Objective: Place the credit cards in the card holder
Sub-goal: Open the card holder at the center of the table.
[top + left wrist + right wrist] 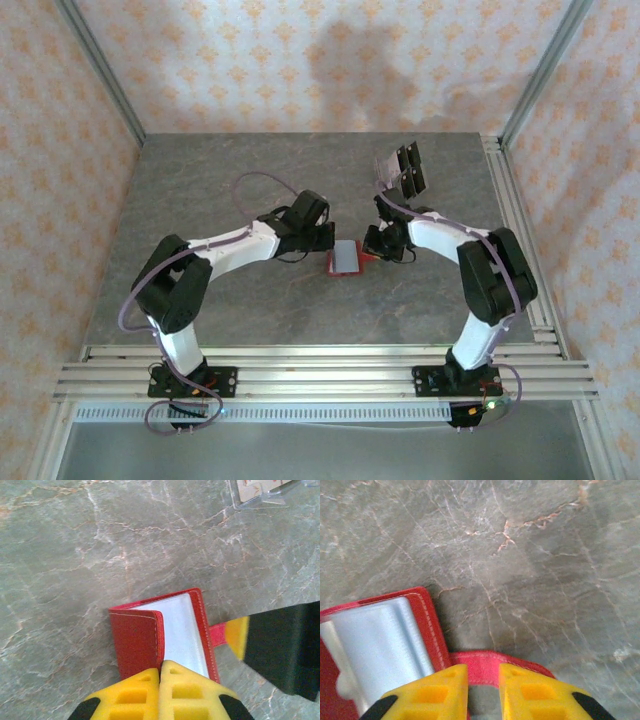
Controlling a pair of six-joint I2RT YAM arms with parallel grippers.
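The left gripper (160, 677) has its yellow fingers pressed together, the free edge of the card holder's (142, 640) red cover running straight into the seam between them, so it is clamped on that cover at the holder's left side. The right gripper (483, 676) has its fingers a narrow gap apart, their tips over the little red tab (485, 662) that sticks out from the holder's side; the tab spans the gap, and I cannot tell whether the tips press on it. The card holder lies partly open on the counter (220, 180), roughly at its middle between the two grippers, its pale grey glossy lining (180, 630) facing up beside the half-raised cover. The credit cards (412, 170) stand well apart from it, toward the far right of the counter, in a clear stand (260, 500); their faces look dark from above. The counter is a grey-green stone-look slab with fine pale veins and a few rust-coloured cracks, matte, with a soft shadow beside the holder. Aluminium rails (320, 375) run across its near edge, where both arm bases are bolted, and another set of rails (515, 220) runs along the right side. Slanting aluminium posts (100, 70) frame the corners. The walls (300, 60) on three sides carry cream paper printed with a repeating peach ornament, and a broad blurry shadow falls across the back wall.
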